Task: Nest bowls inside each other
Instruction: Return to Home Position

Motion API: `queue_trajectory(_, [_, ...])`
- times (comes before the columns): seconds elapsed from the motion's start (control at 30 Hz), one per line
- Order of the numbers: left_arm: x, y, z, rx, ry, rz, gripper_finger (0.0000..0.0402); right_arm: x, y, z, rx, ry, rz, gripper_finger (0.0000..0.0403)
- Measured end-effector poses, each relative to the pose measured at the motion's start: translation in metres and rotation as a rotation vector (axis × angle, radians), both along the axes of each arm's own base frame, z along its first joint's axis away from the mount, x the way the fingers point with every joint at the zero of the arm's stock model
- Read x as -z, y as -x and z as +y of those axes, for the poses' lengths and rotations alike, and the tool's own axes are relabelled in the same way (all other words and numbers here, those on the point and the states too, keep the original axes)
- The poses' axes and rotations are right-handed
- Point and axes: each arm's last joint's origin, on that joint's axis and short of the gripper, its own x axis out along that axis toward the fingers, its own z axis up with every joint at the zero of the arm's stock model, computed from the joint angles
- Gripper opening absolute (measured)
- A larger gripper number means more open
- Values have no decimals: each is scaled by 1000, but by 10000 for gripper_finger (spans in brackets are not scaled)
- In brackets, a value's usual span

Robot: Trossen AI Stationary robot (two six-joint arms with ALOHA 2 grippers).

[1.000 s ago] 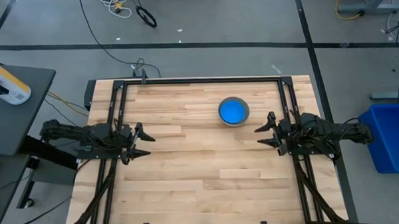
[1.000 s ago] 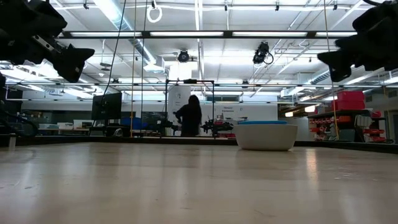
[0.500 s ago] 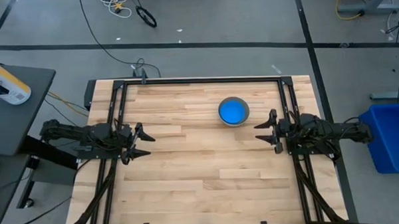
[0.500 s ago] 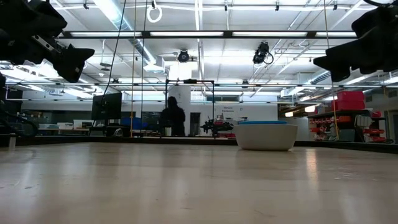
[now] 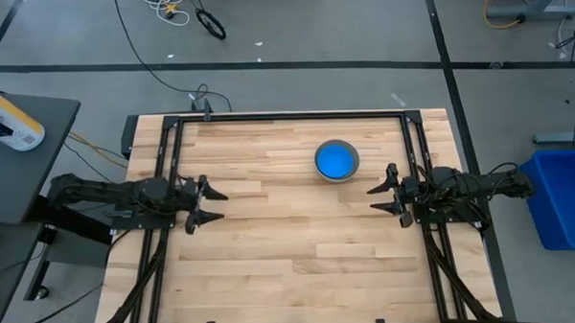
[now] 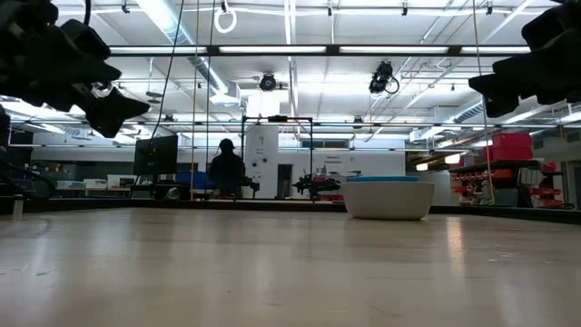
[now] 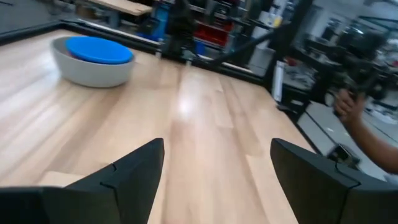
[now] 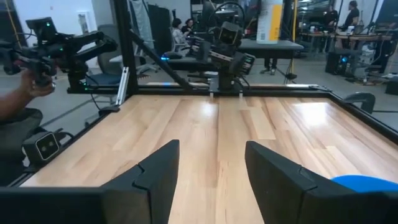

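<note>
Bowls (image 5: 336, 161), round smooth plastic, nest on plank table (image 5: 291, 262); left pincer (image 5: 219, 206) and right pincer (image 5: 372, 199) gape empty.

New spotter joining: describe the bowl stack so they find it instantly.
On the wooden table, look in the high view's upper right part, near the right gripper. The bowl stack sits there: a grey rim around a bright blue centre, the only round, coloured thing on the wood.
</note>
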Motion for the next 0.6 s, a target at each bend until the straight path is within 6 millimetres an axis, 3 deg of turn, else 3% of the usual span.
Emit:
queue_trajectory(0.2, [-4, 2, 7, -64, 6, -44, 304, 0, 0, 0, 6, -7, 5, 205])
queue_trajectory(0.47, [-17, 9, 4, 72, -34, -205, 304, 0, 0, 0, 7, -12, 3, 217])
queue_trajectory(0.6, [-18, 9, 5, 42, -54, -227, 304, 0, 0, 0, 8, -21, 2, 221])
